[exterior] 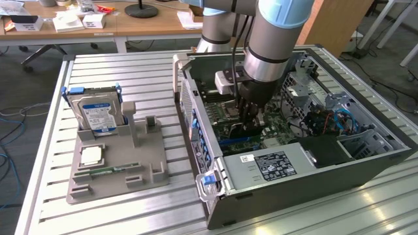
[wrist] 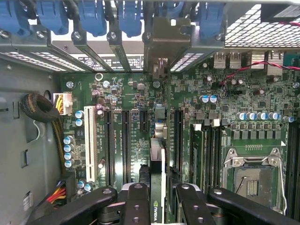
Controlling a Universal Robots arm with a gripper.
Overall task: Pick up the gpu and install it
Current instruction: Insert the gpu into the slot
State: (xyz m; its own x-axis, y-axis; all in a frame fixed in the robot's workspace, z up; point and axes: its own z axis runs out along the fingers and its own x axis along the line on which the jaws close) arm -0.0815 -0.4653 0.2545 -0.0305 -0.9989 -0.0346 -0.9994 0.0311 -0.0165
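Inside the open grey metal computer case (exterior: 294,193), the exterior view has the black gripper (exterior: 248,122) lowered over the green motherboard (exterior: 279,128). From the wrist view, its fingers (wrist: 136,206) clench the thin black gpu card (wrist: 157,180), held edge-on just above the motherboard's long black slots (wrist: 126,140).

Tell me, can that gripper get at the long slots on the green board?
Probably yes: the case lies open, and the gripper, holding the gpu edge-on, hangs close over the slots with nothing visible between.
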